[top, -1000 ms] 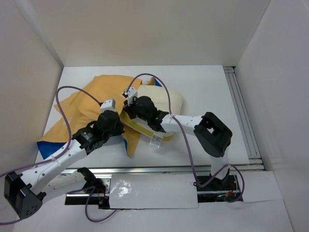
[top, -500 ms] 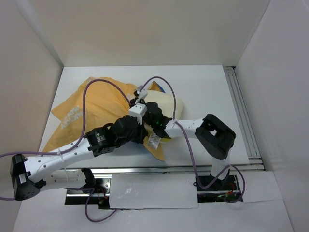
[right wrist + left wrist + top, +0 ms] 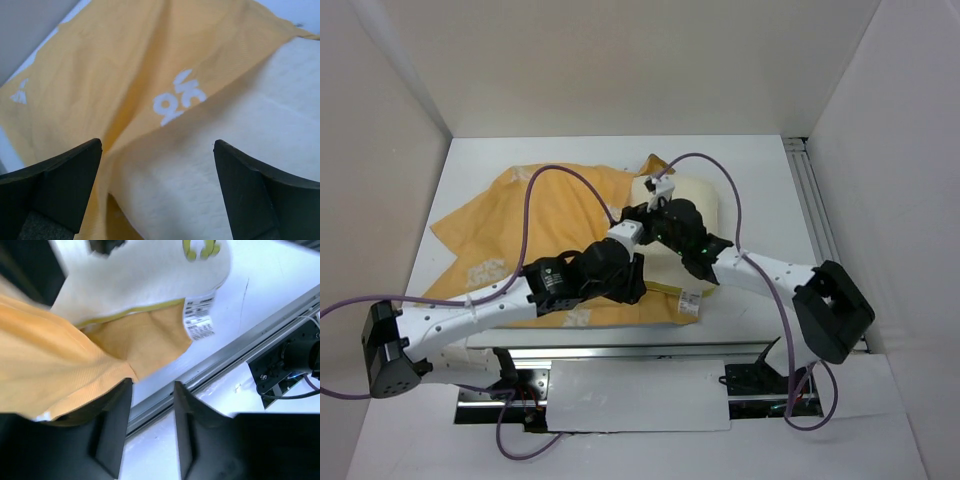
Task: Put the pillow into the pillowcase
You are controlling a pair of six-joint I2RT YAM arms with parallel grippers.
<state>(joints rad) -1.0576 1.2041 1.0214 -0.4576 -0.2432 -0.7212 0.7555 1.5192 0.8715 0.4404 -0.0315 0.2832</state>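
The mustard-orange pillowcase (image 3: 525, 220) lies spread over the left half of the table, white lettering up. The cream pillow (image 3: 692, 195) sticks out of its right side, with a white label (image 3: 692, 303) at the near corner. My left gripper (image 3: 632, 280) hovers at the near edge of the pillow. In the left wrist view this gripper (image 3: 150, 410) is open and empty, and the orange pillowcase (image 3: 50, 370) drapes against its left finger, below the pillow (image 3: 145, 285). My right gripper (image 3: 156, 145) is wide open above the pillow (image 3: 230, 150), where the pillowcase (image 3: 125, 65) hem crosses it.
An aluminium rail (image 3: 620, 350) runs along the table's near edge, also seen as a rail (image 3: 225, 360) under the left fingers. More rails (image 3: 820, 230) line the right side. White walls close in the left, back and right.
Both grippers have opened and let go of the cloth. The left arm swung right along the near edge, the right gripper moved to the right, and the pillowcase now lies flatter.
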